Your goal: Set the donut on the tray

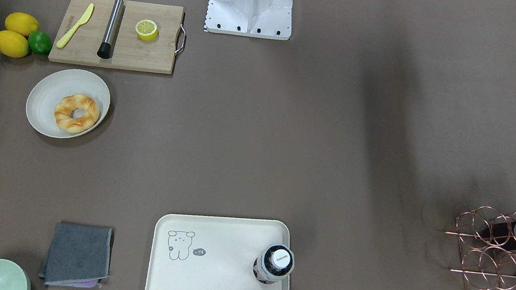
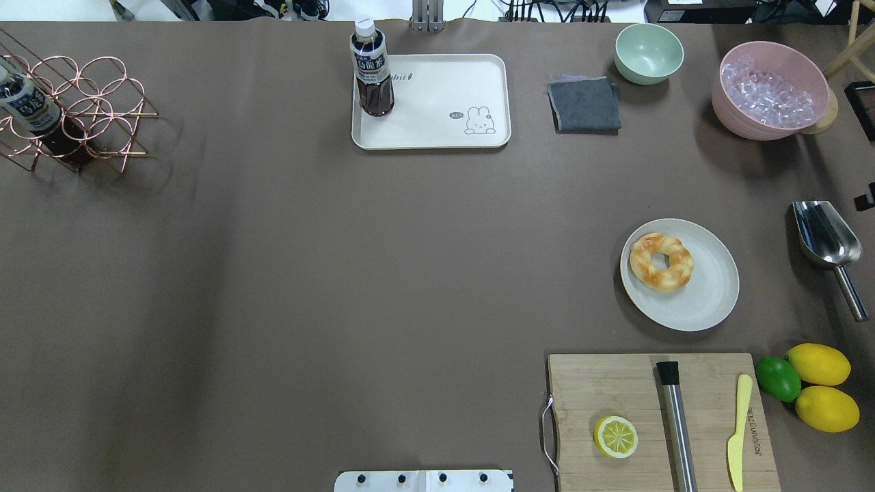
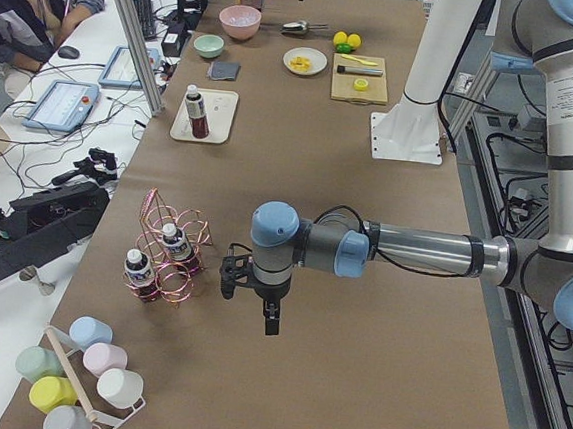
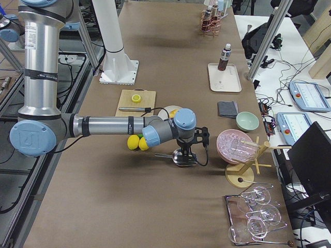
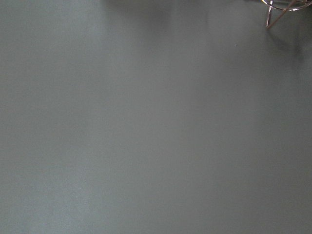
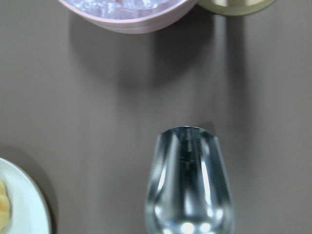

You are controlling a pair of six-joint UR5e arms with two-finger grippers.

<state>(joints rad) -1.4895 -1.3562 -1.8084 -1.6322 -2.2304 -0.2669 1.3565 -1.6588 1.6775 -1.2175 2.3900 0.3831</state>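
The donut (image 1: pixel 77 113) (image 2: pixel 661 261) is a golden-brown twisted ring lying on a round off-white plate (image 1: pixel 47 94) (image 2: pixel 711 294). The cream tray (image 1: pixel 218 268) (image 2: pixel 437 102) with the rabbit drawing lies across the table from it, with a dark drink bottle (image 1: pixel 274 264) (image 2: pixel 372 68) standing at one corner. My left gripper (image 3: pixel 269 318) hangs over bare table near the copper rack, far from the donut. My right gripper (image 4: pixel 187 155) hangs over the metal scoop, beside the plate. Both show only in the side views, so I cannot tell whether they are open or shut.
A wooden cutting board (image 2: pixel 615 389) holds a halved lemon (image 2: pixel 615 436), a steel rod and a yellow knife. Lemons and a lime (image 2: pixel 778 378) lie beside it. The metal scoop (image 2: pixel 824 236) (image 6: pixel 187 185), a pink ice bowl (image 2: pixel 769 92), a green bowl (image 2: pixel 648 51), a grey cloth (image 2: pixel 584 102) and the copper rack (image 2: pixel 68 109) stand around.
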